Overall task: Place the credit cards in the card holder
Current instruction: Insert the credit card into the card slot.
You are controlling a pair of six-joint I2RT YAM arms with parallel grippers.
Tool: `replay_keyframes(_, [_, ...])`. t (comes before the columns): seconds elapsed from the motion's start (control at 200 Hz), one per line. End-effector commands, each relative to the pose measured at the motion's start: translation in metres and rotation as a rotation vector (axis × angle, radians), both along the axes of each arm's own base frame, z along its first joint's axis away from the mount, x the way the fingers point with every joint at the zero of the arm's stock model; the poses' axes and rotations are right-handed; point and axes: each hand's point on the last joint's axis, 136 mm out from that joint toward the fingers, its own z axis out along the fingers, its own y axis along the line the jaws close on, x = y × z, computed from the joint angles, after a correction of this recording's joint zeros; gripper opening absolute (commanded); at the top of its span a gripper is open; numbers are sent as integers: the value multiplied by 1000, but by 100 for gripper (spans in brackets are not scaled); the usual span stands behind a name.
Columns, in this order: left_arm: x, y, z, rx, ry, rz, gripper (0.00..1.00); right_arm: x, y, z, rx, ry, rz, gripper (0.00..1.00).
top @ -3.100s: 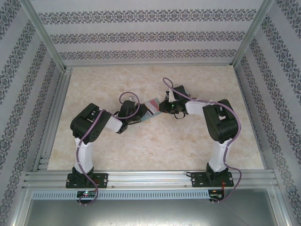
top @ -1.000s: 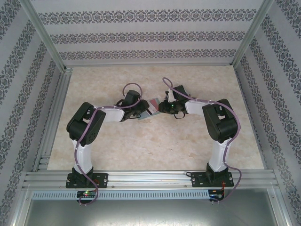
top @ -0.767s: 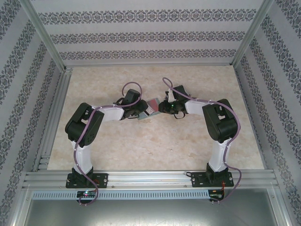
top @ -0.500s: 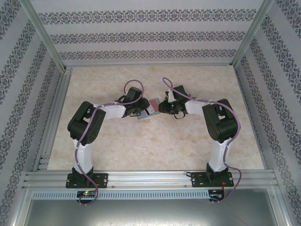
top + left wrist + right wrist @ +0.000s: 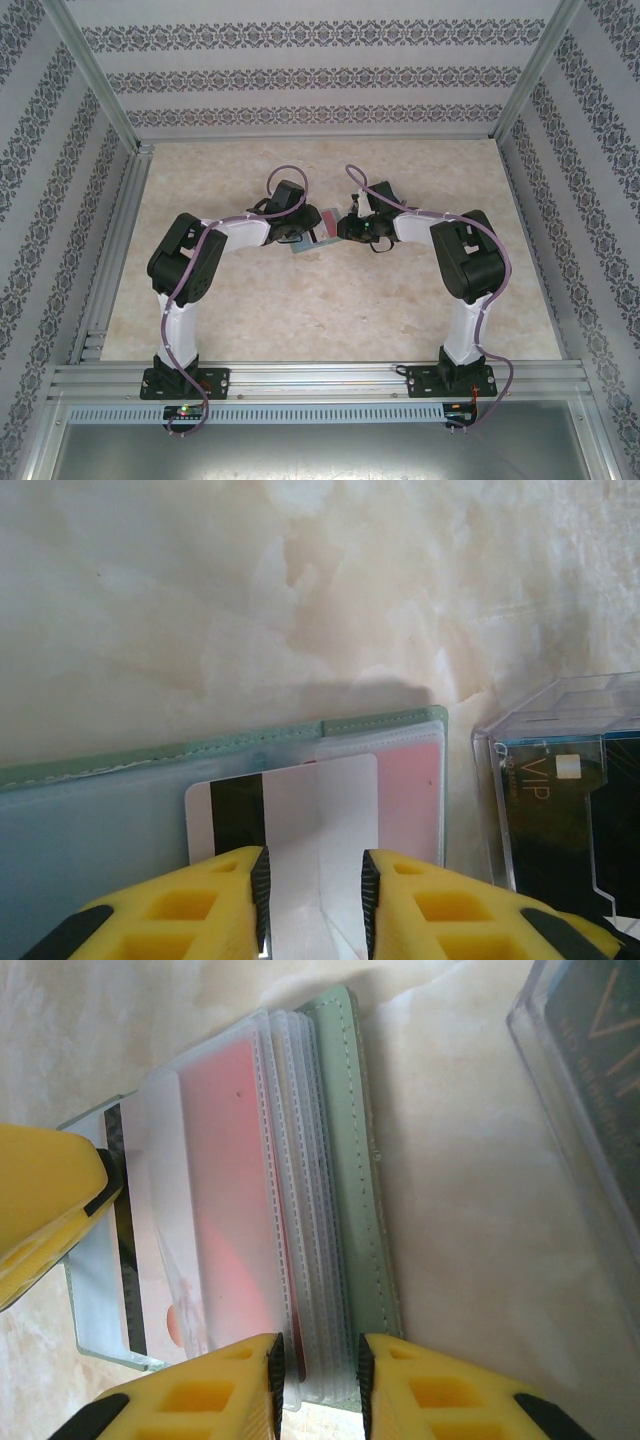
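The pale green card holder (image 5: 314, 234) lies open mid-table between both grippers, showing its cover edge (image 5: 250, 742) and several clear sleeves (image 5: 300, 1160). One of the credit cards (image 5: 300, 800), white-backed with a black stripe, has its far end in a clear pocket over a pink insert. My left gripper (image 5: 313, 865) is open, its jaws apart above that card's near end; one of its fingers (image 5: 45, 1185) rests at the striped edge. My right gripper (image 5: 318, 1350) is part open at the holder's sleeve stack and green cover (image 5: 345, 1160).
A clear plastic box (image 5: 560, 790) holding a dark VIP card sits just right of the holder, and its corner (image 5: 590, 1050) appears in the right wrist view. Marble tabletop (image 5: 300, 310) spreads on all sides, bounded by metal rails.
My left gripper has crept right and slightly farther back, closer to the card holder, with its forearm swinging along. The right arm has stayed still.
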Motion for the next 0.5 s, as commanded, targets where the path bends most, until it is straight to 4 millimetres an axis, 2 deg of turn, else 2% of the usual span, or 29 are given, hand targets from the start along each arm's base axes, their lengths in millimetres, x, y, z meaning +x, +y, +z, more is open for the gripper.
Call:
replay_keyframes(0.0, [-1, -5, 13, 5, -8, -14, 33, -3, -2, -7, -18, 21, 14, 30])
replay_keyframes(0.195, [-5, 11, 42, 109, -47, -25, 35, -4, -1, -7, -14, 23, 15, 30])
replay_keyframes(0.32, [-13, 22, 39, 175, -14, -27, 36, -4, -1, -7, -15, 26, 16, 30])
replay_keyframes(0.495, [-17, 22, 27, 198, 31, -48, 37, -4, -1, -7, -16, 26, 16, 30])
